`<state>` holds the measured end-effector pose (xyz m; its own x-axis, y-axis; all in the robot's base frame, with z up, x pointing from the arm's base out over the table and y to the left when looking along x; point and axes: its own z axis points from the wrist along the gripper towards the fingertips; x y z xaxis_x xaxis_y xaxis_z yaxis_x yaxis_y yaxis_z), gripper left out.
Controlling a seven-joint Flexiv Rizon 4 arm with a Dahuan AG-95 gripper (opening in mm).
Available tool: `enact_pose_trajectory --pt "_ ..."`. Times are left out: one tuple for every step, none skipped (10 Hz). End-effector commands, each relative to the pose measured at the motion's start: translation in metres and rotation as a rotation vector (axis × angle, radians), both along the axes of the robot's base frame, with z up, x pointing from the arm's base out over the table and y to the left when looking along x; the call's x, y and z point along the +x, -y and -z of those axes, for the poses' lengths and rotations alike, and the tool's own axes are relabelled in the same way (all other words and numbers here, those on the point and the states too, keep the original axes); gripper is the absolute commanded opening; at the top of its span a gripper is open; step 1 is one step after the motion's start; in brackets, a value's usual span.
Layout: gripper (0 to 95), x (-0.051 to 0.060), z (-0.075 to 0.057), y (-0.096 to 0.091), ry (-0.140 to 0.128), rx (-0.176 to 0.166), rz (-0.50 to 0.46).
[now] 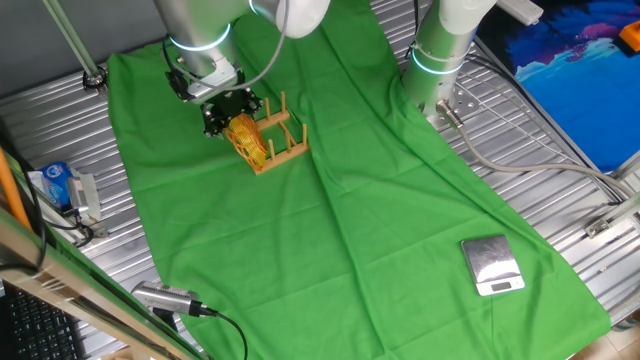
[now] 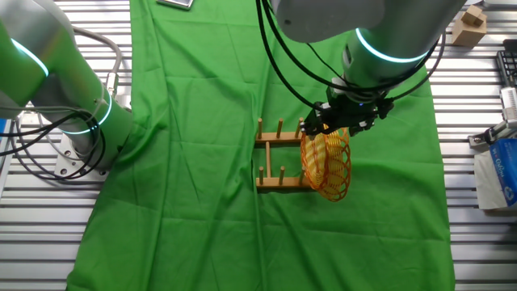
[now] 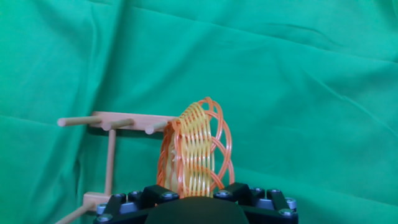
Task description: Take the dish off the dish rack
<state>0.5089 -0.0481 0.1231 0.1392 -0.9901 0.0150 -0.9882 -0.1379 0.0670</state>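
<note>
The black two-finger gripper (image 1: 228,108) sits right at the top edge of the yellow and orange-red woven wicker dish (image 1: 248,139). Its fingers reach down by the dish rim, but the black body hides their tips in every view, so I cannot tell if they squeeze the dish or stand apart.

The dish stands on its edge at one end of the small light-brown wooden dish rack (image 2: 275,166) with round pegs. The rack rests on the green cloth (image 1: 330,230), nearer the far edge of the table.

In the hand view the dish (image 3: 196,149) fills the middle and its bottom is cut off by the gripper. A square silver scale (image 1: 492,265) lies near the cloth's close corner.
</note>
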Motion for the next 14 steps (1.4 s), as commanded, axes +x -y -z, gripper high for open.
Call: enact_pose_trajectory --pt "76.0 -0.0003 0.0014 0.0012 0.004 -0.002 -0.005" --pt "76.0 0.0002 0.0032 0.002 0.005 -0.001 -0.004" --pt "76.0 0.0006 0.005 0.0027 0.006 0.0 -0.005" --pt "76.0 0.0008 0.006 0.0032 0.007 0.0 -0.005" --pt "76.0 0.0009 0.0063 0.0033 0.008 0.0 -0.003" --pt "76.0 0.0009 0.0063 0.0033 0.009 0.0 -0.003" --pt "57.0 0.0009 0.0063 0.0033 0.01 0.0 -0.002" --pt "57.0 0.0009 0.0063 0.0033 0.011 0.0 -0.001" --pt "57.0 0.0009 0.0063 0.0033 0.011 -0.001 0.002" --pt "38.0 0.0009 0.0063 0.0033 0.011 -0.002 0.006" --pt "38.0 0.0009 0.0063 0.0033 0.011 -0.002 0.008" --pt "38.0 0.0009 0.0063 0.0033 0.011 -0.001 0.007" --pt "38.0 0.0009 0.0063 0.0033 0.011 -0.001 0.006" --pt "38.0 0.0009 0.0063 0.0033 0.01 -0.003 0.005"
